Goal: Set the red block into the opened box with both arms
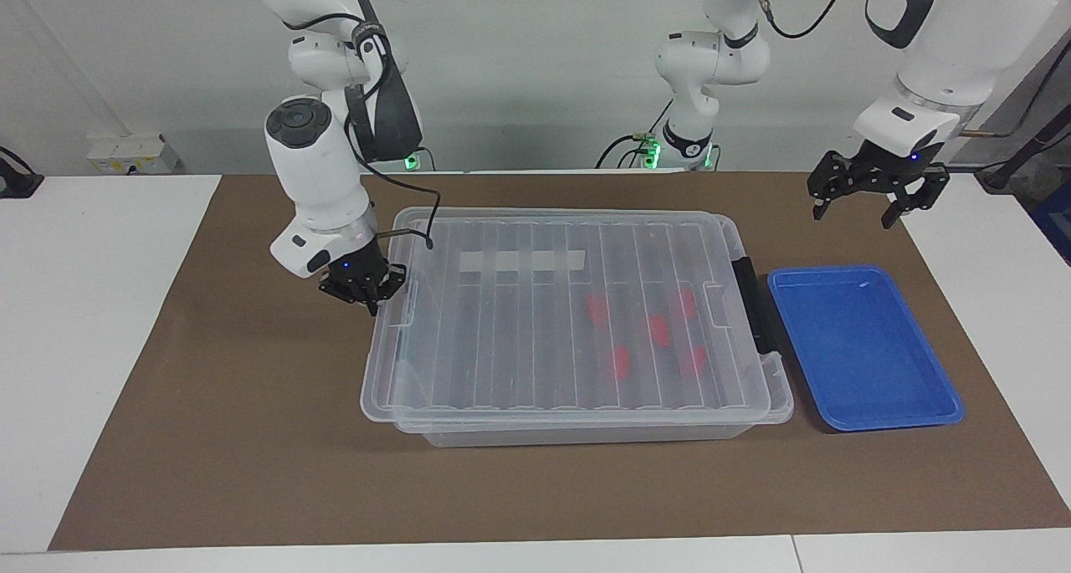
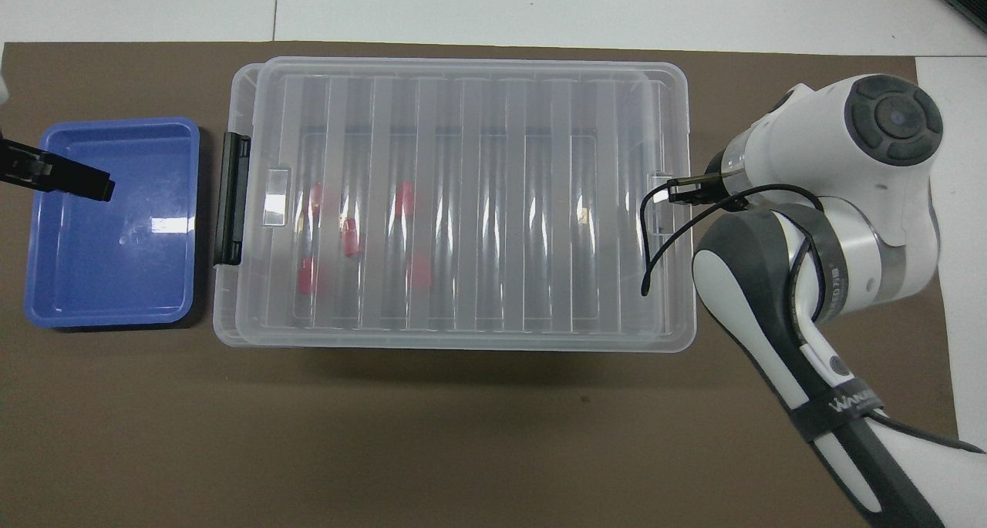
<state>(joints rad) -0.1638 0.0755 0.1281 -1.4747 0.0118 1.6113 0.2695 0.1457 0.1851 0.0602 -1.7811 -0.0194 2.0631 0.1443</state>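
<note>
while 5 red blocks lie boxed, right fingers pinch the lid.

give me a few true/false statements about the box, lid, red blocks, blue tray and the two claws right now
1. The red blocks lie inside the box, under the lid. True.
2. The blue tray holds a red block. False: no block shows in it.
3. The right claw is shut at the lid's edge toward the right arm's end. True.
4. The left claw grips the dark latch. False: it hangs open in the air high over the tray, holding nothing.
5. The lid lies on the table beside the box. False: it sits on top of the box, covering nearly all of it.
</note>
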